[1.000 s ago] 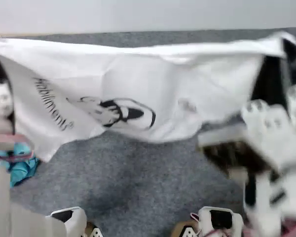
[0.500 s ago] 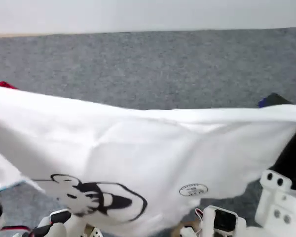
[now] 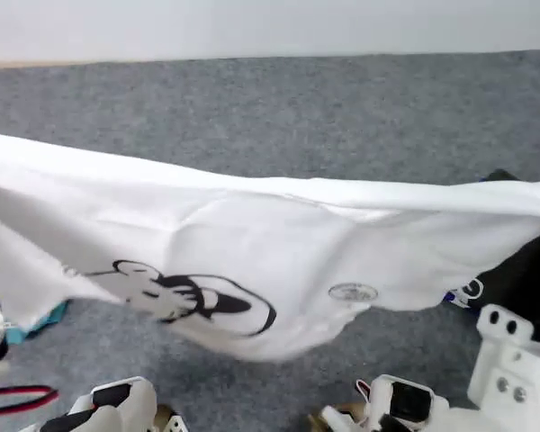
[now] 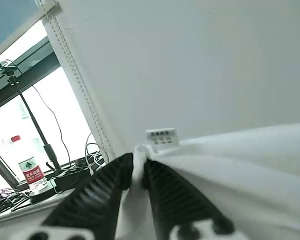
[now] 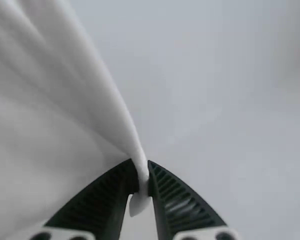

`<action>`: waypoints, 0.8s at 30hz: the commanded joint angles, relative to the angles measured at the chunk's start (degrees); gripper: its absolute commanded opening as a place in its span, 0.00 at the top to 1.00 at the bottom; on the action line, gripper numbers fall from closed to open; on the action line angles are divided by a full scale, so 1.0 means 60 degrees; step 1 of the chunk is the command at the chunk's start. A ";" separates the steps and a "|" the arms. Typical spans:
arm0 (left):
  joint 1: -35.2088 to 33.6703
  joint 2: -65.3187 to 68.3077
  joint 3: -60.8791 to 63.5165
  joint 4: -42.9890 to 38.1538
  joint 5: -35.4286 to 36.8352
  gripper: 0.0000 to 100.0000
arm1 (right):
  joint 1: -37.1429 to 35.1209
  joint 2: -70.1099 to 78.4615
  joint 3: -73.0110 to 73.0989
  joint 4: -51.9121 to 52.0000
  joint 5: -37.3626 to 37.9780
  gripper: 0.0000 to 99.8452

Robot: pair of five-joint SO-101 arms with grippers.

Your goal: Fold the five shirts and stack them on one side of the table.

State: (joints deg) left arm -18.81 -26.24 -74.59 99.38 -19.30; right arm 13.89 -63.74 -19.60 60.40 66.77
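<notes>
A white shirt (image 3: 279, 243) with a black cartoon print hangs stretched wide in mid-air, top edge taut.

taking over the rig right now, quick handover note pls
Left gripper: shut on one edge of the white shirt.
Right gripper: shut on another edge of it.
Things: the shirt hangs spread between the arms above the grey table. Teal fabric lies by the left edge of the high view, dark fabric by the right.
Done: shirt lifted and spread, not yet folded.
Left: lay it flat, fold it, stack it at one side, then do the other shirts.
</notes>
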 commanded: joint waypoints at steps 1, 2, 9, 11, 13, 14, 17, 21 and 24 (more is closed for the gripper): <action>-0.0029 0.0059 0.0549 0.0205 -0.0073 0.99 | 0.0168 0.0505 -0.0029 -0.1121 0.0337 0.99; -0.0044 0.0044 0.0828 0.0205 -0.0073 0.99 | 0.0168 0.0637 -0.0029 -0.1311 0.0352 0.99; 0.0000 -0.1143 0.3114 0.0205 -0.0073 0.99 | 0.0168 0.1165 -0.0073 -0.1780 0.0352 0.99; 0.0000 -0.1802 0.4242 0.0205 -0.0073 0.99 | 0.0168 0.1179 -0.0073 -0.1795 0.0366 0.99; 0.0000 -0.2652 0.5473 0.0205 -0.0103 0.99 | 0.0168 0.1223 -0.0073 -0.1810 0.0381 0.99; 0.0000 -0.3106 0.6103 0.0205 -0.0161 0.99 | 0.0168 0.1238 -0.0073 -0.1810 0.0381 0.99; 0.0000 -0.4527 0.7905 0.0190 -0.0923 0.99 | 0.0168 0.1238 -0.0073 -0.1810 0.0381 0.99; -0.0029 -0.6344 0.9707 0.0176 -0.2051 0.99 | 0.0168 0.1209 -0.0073 -0.1985 0.0396 0.99; -0.0044 -0.7238 1.0278 0.0147 -0.2696 0.99 | 0.0168 0.1194 -0.0073 -0.2044 0.0645 0.99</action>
State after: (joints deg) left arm -18.73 -66.15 -16.31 99.38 -32.04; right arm 13.89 -58.20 -19.43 49.67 69.14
